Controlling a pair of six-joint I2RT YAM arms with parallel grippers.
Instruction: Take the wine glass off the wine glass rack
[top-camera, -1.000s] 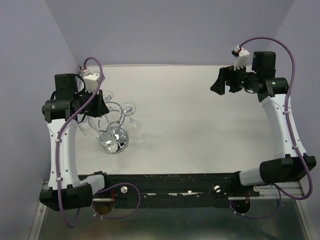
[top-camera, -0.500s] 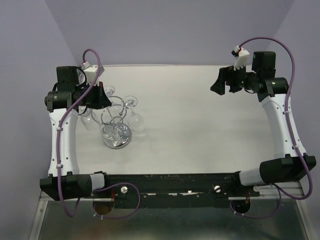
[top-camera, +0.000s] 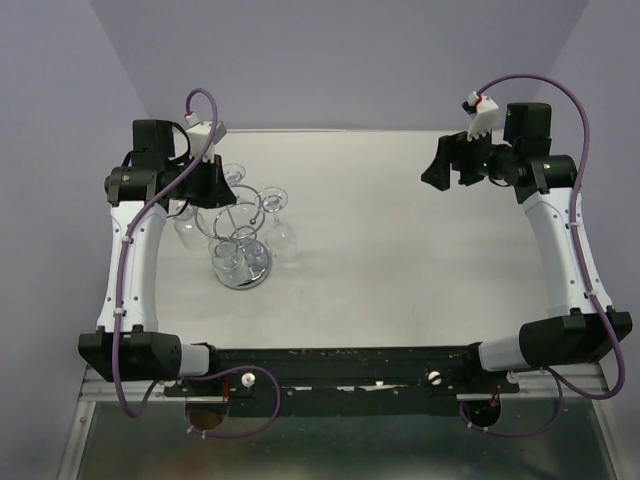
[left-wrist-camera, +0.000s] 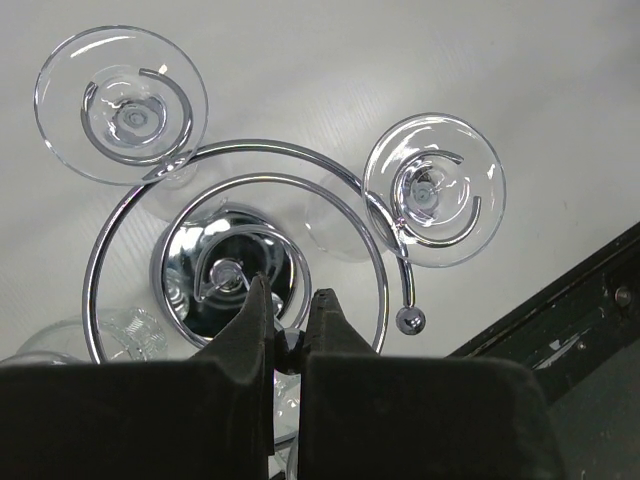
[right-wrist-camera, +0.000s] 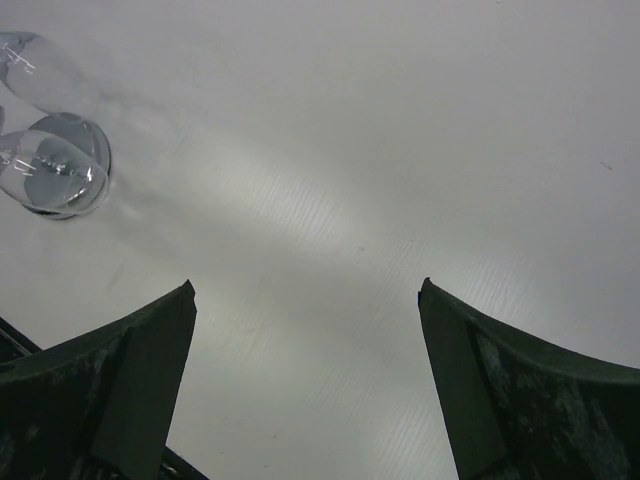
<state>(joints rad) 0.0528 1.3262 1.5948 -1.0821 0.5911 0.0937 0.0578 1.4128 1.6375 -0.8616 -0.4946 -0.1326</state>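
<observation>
The wine glass rack (top-camera: 240, 262) is seen standing on the table (top-camera: 400, 280) toward 9 o'clock. In the left wrist view its ring (left-wrist-camera: 240, 148) carries a hanging glass (left-wrist-camera: 121, 104) at 10 o'clock and a second glass (left-wrist-camera: 434, 190) at 2 o'clock. The left gripper (left-wrist-camera: 291, 300) is held above it, jaws pinched narrowly on the rack's central post (left-wrist-camera: 289, 345). Farther off, at 2 o'clock, the right gripper (right-wrist-camera: 307, 290) is spread wide over the table.
</observation>
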